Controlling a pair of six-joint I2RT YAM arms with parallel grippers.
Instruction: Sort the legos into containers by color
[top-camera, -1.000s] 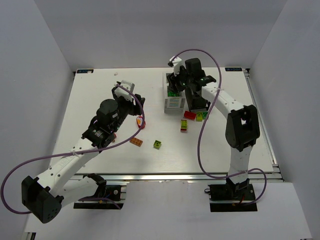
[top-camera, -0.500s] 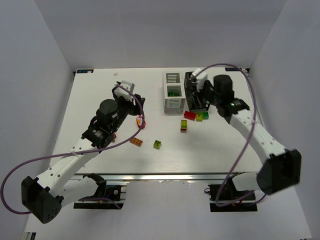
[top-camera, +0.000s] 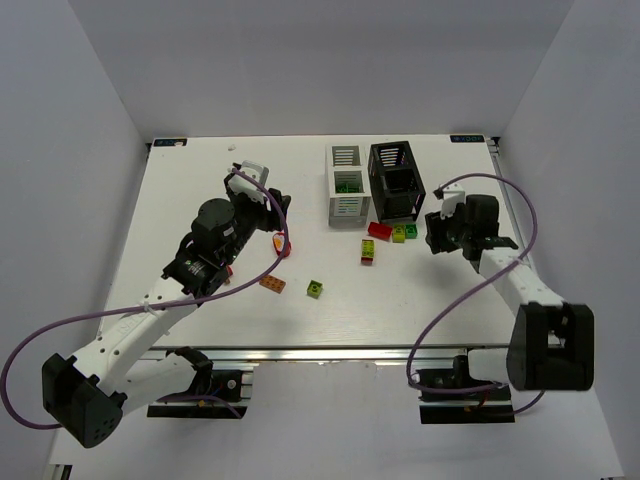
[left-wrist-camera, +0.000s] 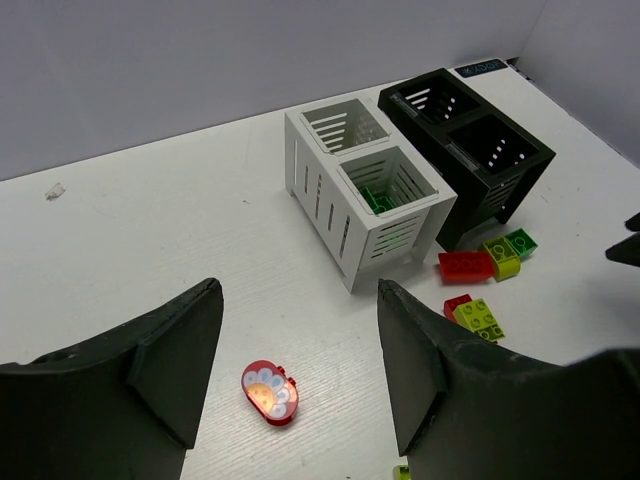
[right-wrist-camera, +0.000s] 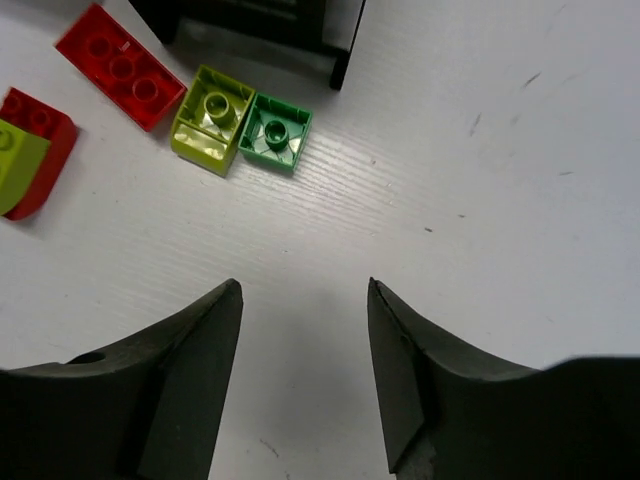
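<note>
Nearest me, an orange studded brick (top-camera: 272, 284) and a small green brick (top-camera: 315, 289) lie on the white desk (left-wrist-camera: 150, 230). My left jaws stand wide and empty above a red oval piece (left-wrist-camera: 269, 392). My right jaws, wide and empty too, hang near a lime brick (right-wrist-camera: 210, 130) touching a dark green brick (right-wrist-camera: 276, 132), with a red brick (right-wrist-camera: 120, 68) beside them. Beyond, the white slatted box (left-wrist-camera: 330, 215) holds green bricks (left-wrist-camera: 378, 197) in its near compartment, and the black slatted box (left-wrist-camera: 500, 195) is just beside it.
</note>
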